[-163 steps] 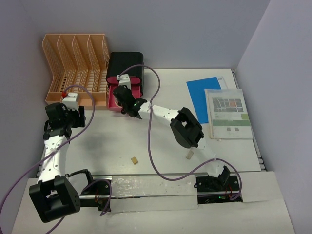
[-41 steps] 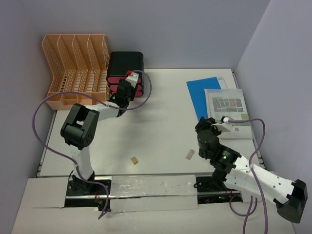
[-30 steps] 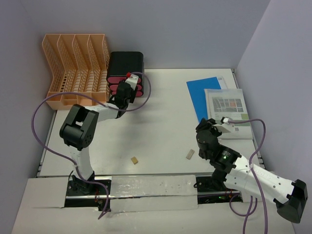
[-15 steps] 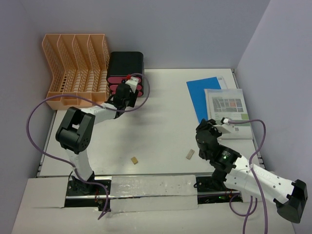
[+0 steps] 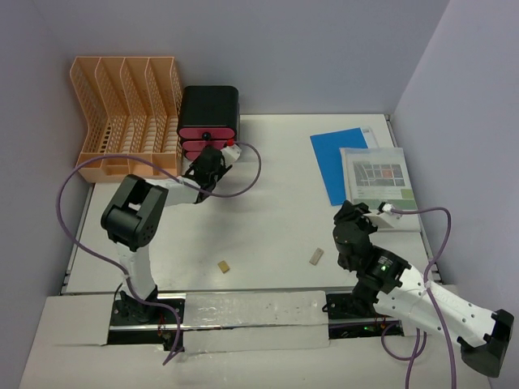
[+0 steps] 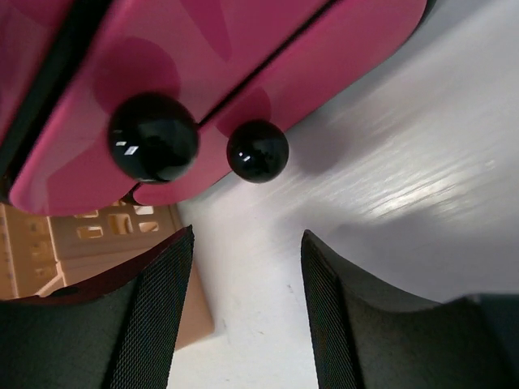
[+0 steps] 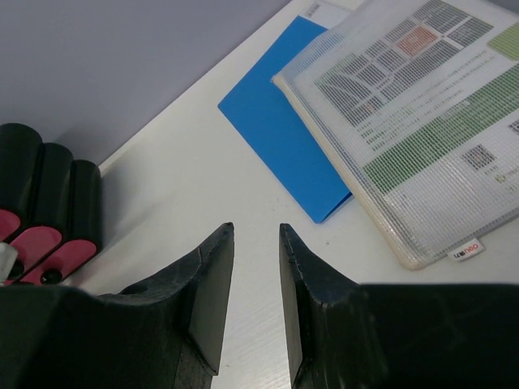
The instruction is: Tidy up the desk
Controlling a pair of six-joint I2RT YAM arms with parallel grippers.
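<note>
Left gripper [image 6: 243, 267] wide, empty, at drawer knob [image 6: 258, 151]; right gripper [image 7: 254, 243] narrow, empty. We judge tabletop [image 5: 276, 211] slick, sleeve [image 7: 422, 138] thin: pinch its edge.

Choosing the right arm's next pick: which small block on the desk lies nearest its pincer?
The pale block, just left of the right pincer; the tan block lies farther left.

Bench [image 5: 276, 203] layout, overhead view.
I log the file rack [image 5: 126, 113] at the far left, with the drawer box [image 5: 208, 113] just beside it on the right. The left tool [image 5: 211, 156] is just in front of the drawers. On the far right lies a folder [image 5: 336, 158], and the document pouch [image 5: 377, 186] overlaps its right edge. The left block [image 5: 222, 265] and right block [image 5: 316, 256] lie near the front, well apart. The right tool [image 5: 350, 217] is just right of the latter.
</note>
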